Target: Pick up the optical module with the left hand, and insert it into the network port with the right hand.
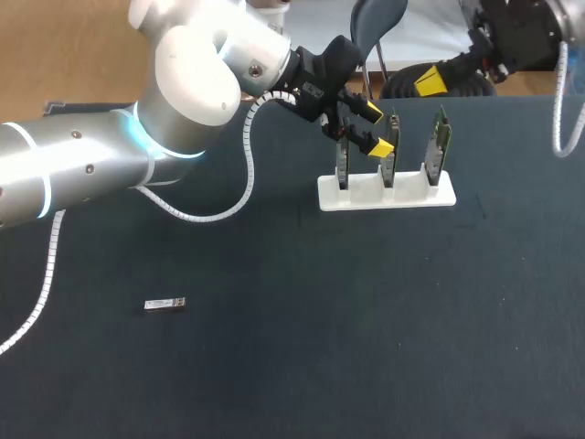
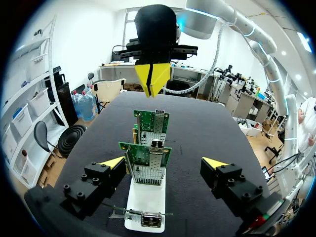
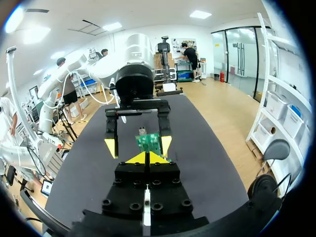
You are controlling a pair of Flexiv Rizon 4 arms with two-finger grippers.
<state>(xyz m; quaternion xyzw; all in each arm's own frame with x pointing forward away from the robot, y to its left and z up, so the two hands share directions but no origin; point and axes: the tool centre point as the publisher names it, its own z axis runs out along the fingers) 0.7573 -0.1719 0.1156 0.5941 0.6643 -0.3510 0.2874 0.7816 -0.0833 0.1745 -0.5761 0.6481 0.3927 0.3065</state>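
Your L claw [image 1: 377,129] is spread wide and grips nothing. In its wrist view the 3 upright green circuit cards [image 2: 148,158] line up between its yellow fingertips [image 2: 112,163], no contact visible. The cards stand in a white plastic rack [image 1: 386,196]. The small silver metal optical module [image 1: 165,305] lies flat on the dark tabletop [image 1: 366,347], well apart from the L claw, on the robot's side of it. Your R claw [image 3: 146,158] is pressed together and empty, beyond the rack from the L claw.

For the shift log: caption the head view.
Open left gripper hovers at network cards in a white rack; optical module lies apart on the dark table.
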